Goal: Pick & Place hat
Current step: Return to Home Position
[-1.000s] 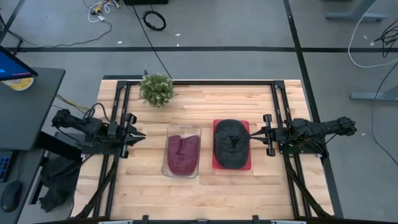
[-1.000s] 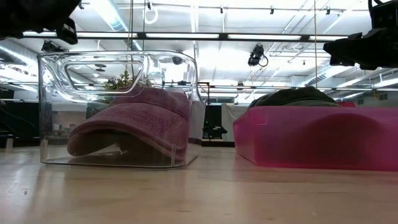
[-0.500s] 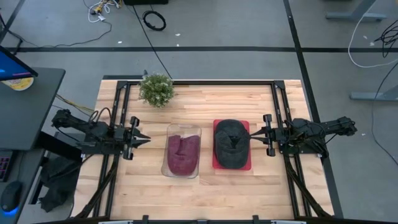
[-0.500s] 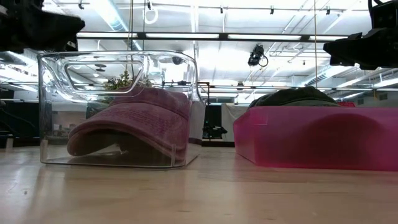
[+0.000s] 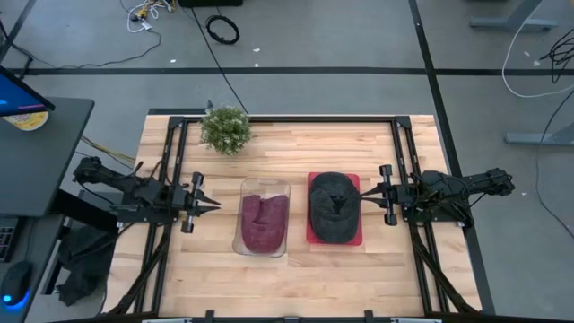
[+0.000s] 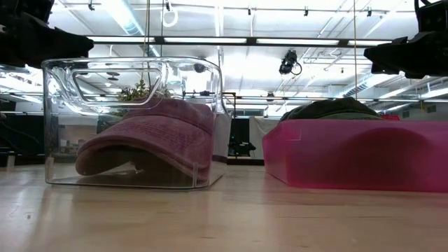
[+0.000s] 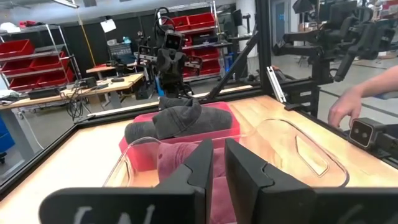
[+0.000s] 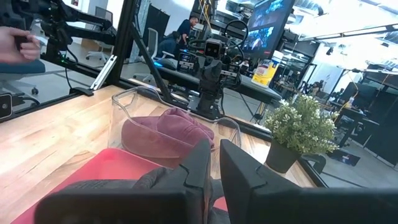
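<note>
A maroon hat lies crown up inside a clear plastic bin at mid-table; it also shows in the low view. A dark grey hat rests in a pink tray just to the right of the bin. My left gripper hovers left of the bin, fingers shut and pointing at it. My right gripper hovers at the tray's right edge, shut, pointing at the grey hat. Neither gripper touches anything.
A small potted plant stands near the far edge, behind the bin. Black frame rails run along the table's sides. A person's hand shows beyond the near edge in the left wrist view. Bare wood lies in front of the bin and the tray.
My left gripper has moved down and has stayed shut. The right arm and both hats have kept still.
</note>
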You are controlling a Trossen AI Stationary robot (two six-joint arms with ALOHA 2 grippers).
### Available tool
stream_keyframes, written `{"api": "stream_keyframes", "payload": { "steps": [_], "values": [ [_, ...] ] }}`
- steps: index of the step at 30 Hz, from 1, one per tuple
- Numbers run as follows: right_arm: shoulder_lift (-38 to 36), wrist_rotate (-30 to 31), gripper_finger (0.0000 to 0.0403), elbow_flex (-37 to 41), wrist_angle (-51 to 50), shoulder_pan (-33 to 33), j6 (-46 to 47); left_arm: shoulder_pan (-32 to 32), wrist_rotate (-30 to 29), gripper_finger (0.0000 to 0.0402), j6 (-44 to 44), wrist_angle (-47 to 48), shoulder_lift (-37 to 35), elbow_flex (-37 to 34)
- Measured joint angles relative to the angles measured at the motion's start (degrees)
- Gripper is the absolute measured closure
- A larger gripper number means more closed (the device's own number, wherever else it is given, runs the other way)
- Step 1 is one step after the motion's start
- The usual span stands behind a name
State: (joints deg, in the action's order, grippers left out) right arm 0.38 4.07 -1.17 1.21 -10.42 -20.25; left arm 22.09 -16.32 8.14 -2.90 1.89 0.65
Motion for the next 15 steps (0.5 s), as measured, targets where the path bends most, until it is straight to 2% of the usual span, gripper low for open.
{"api": "stream_keyframes", "payload": {
  "steps": [7,15],
  "values": [
    [0.01,0.00,0.0364,0.00,0.00,-0.01,0.01,0.00,-0.11,0.0358,-0.30,-0.34,-0.02,-0.01],
    [0.02,-0.01,0.0364,0.00,0.00,-0.02,0.02,0.01,-0.13,0.0358,-9.53,-0.36,-0.02,-0.01]
  ]
}}
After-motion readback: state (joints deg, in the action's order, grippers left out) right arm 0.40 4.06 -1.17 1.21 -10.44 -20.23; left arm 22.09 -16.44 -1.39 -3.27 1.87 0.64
